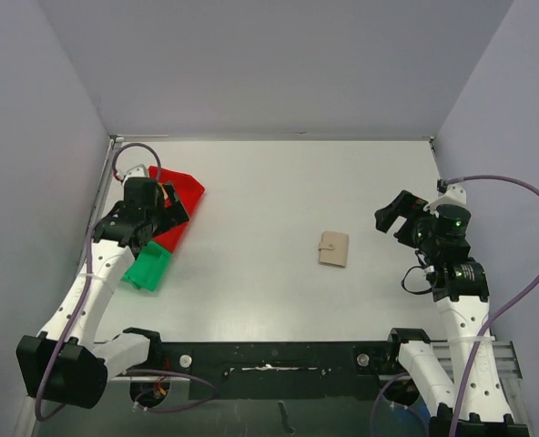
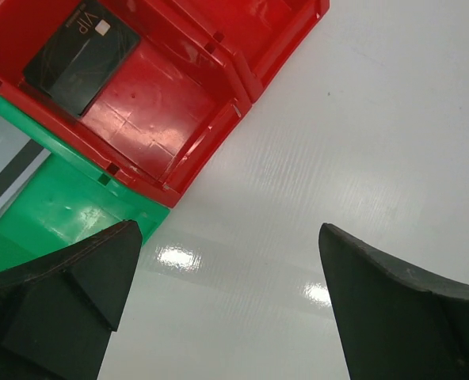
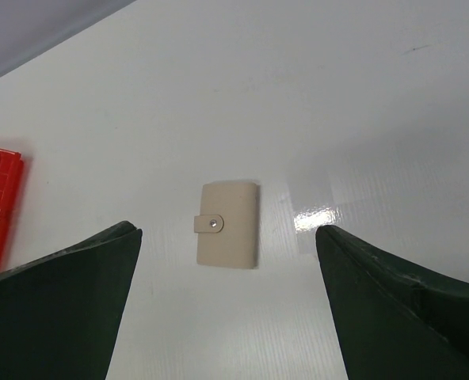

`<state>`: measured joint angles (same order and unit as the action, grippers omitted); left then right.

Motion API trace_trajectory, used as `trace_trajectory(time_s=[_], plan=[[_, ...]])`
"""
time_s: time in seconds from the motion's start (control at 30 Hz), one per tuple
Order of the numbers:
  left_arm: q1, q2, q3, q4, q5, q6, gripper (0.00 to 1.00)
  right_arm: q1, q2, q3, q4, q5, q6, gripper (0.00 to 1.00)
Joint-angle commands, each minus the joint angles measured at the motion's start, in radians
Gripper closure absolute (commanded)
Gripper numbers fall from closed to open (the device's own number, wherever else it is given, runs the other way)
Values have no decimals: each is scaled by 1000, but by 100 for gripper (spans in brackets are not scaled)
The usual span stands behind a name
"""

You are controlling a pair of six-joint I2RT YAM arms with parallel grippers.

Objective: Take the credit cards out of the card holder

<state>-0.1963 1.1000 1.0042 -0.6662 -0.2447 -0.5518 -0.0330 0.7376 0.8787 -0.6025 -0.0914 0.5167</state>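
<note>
The card holder (image 1: pixel 333 249) lies shut on the white table, tan with its snap tab fastened, right of centre. In the right wrist view the card holder (image 3: pixel 228 224) is ahead of and between my fingers, apart from them. My right gripper (image 1: pixel 392 215) hovers open and empty to its right. My left gripper (image 1: pixel 173 208) is open and empty above the red bin's near edge. A black credit card (image 2: pixel 80 55) lies in the red bin (image 2: pixel 163 119). A silver-grey card with a dark stripe (image 2: pixel 5 154) lies in the green bin (image 2: pixel 76 202).
The red bin (image 1: pixel 186 202) and green bin (image 1: pixel 149 269) sit side by side at the table's left edge. Grey walls close in the back and both sides. The arms' black base rail (image 1: pixel 279 357) runs along the near edge.
</note>
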Motion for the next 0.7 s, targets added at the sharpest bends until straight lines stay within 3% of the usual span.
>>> trace_trajectory(time_s=[0.0, 0.13, 0.23, 0.37, 0.67], plan=[[21, 46, 24, 67, 41, -87, 5, -10, 9, 0, 13, -27, 32, 2], [102, 112, 25, 115, 114, -127, 15, -12, 11, -1, 6, -32, 49, 2], [142, 145, 47, 98, 90, -163, 18, -14, 15, 1, -2, -34, 65, 2], [175, 115, -17, 108, 13, -213, 21, -14, 20, 1, -20, -28, 95, 2], [285, 62, -137, 133, 15, -240, 27, -15, 51, 0, -34, -46, 142, 2]])
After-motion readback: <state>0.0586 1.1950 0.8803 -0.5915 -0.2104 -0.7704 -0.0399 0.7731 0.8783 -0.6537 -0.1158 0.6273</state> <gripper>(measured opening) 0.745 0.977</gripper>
